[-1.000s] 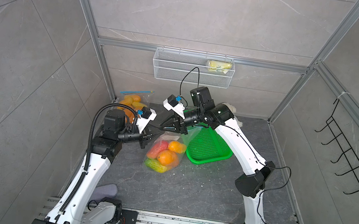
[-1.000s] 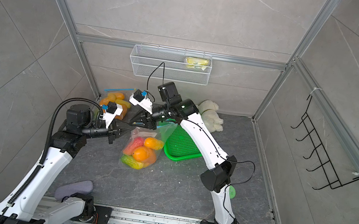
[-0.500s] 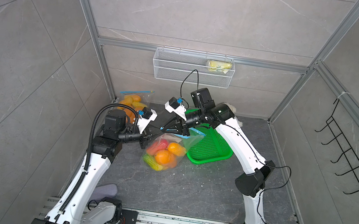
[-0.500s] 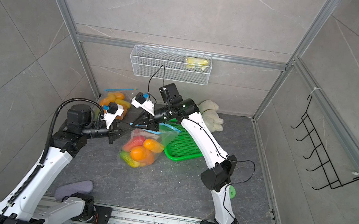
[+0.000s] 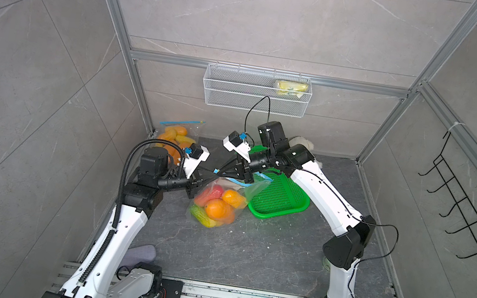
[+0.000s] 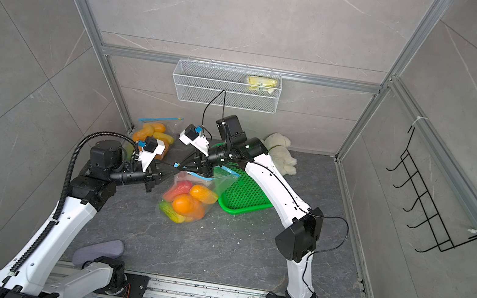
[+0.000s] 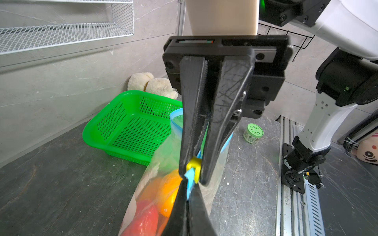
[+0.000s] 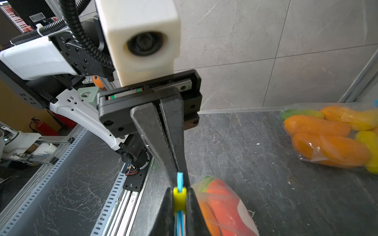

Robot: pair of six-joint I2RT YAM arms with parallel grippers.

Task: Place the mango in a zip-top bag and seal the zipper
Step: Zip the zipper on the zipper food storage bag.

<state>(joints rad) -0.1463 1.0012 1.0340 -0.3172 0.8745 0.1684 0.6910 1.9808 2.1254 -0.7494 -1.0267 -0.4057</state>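
- Centrally, the left gripper (image 8: 178, 169) was pressed together on the free end of the blue zipper strip (image 8: 180, 179). We judged this grip to be an anchor that kept the track taut and level.
- Tip to tip with it, the right gripper (image 7: 194, 174) pinched the yellow slider (image 7: 193, 164), one finger on each side of the track. We took this hold to be set up for drawing the slider along the strip, away from the anchored end.
- Behind the slider, the blue rim spread to both sides of the right gripper's fingers, so we read most of the mouth as unsealed.
- The zip-top bag (image 5: 252, 188) hung from these two grips with its bottom above the dark table (image 5: 263, 256). Raising the top edge probably let the contents settle clear of the zipper.
- The mango, which we took to be the orange-yellow fruit (image 5: 233, 198), lay inside the bag among red, orange and green pieces. We could not be sure which piece it was.
- The green basket (image 5: 281, 194) stood just behind the bag, empty as far as we could see.
- A second bag of fruit (image 5: 173, 140) rested against the wall, and a plush toy (image 6: 281, 156) sat at the back, both clear of the work.
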